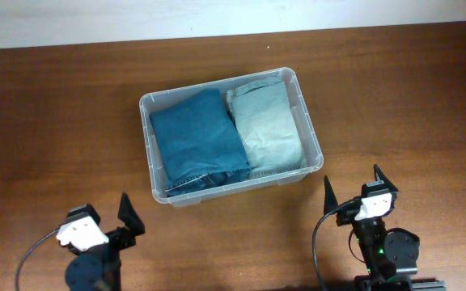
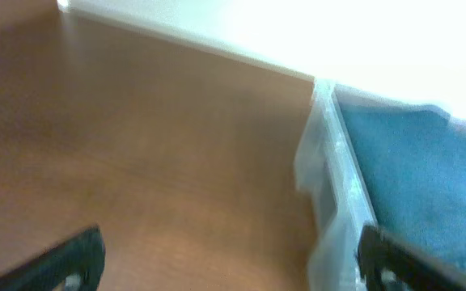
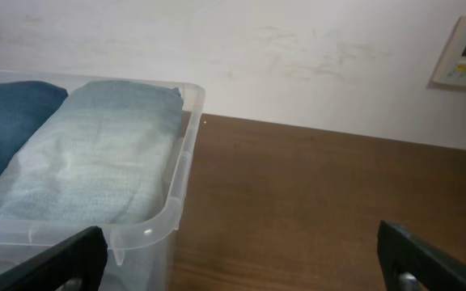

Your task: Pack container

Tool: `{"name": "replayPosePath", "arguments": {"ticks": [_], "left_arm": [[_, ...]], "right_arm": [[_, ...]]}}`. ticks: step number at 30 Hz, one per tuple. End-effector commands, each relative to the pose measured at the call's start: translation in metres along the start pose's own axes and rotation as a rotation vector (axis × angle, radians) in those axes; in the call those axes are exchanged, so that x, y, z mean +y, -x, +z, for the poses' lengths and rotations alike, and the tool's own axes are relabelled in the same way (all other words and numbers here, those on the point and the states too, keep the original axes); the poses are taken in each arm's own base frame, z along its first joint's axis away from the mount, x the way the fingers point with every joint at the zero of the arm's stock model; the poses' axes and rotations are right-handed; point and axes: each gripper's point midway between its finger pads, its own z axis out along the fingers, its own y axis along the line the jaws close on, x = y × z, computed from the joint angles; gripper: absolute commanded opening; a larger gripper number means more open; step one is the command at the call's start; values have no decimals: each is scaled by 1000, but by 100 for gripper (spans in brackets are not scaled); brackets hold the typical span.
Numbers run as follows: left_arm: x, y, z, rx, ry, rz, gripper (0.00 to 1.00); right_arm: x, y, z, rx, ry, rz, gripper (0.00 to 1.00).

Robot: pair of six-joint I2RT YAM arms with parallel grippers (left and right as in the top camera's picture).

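Since both pairs of folded jeans already lie inside it, we judge the packing itself to be at or close to its end. The container [image 1: 241, 183] stands on the bench [image 1: 55, 121] about midway between the left and right edges, somewhat nearer the far edge than the near one and turned a little askew. The dark blue jeans [image 1: 196, 133] fill its left half and the pale blue jeans [image 1: 269, 125] its right half, the two touching along the middle. From the right wrist view, the pale pair rises to about the level of the rim.

Our left hand [image 1: 102, 207] hovers by the near edge, towards the near left corner, its fingers spread wide and holding nothing. Our right hand [image 1: 352, 176] hovers by the near edge on the right side, just as wide and just as empty, and well apart from the container wall.

We see no loose garment and no lid on the bench. If anything is left to do, we think it is to press the jeans flat. That would call for bringing a hand over the rim from above without nudging the light plastic wall.
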Motion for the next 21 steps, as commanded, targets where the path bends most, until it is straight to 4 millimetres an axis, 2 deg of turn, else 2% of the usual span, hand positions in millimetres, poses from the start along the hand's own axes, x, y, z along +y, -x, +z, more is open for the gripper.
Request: {"name": "replayPosePath", "arguments": {"ticks": [1, 3, 6, 21], "left_arm": [[-13, -9, 17, -93, -89, 67, 99], [-23, -10, 25, -164, -149, 154, 99], [-32, -17, 26, -167, -202, 280, 99], [-31, -17, 26, -168, -192, 287, 99]], "right_arm": [[3, -2, 0, -2, 14, 4, 98], [3, -2, 0, -2, 14, 4, 99], [3, -2, 0, -2, 14, 4, 98], [3, -2, 0, -2, 14, 4, 98]]}}
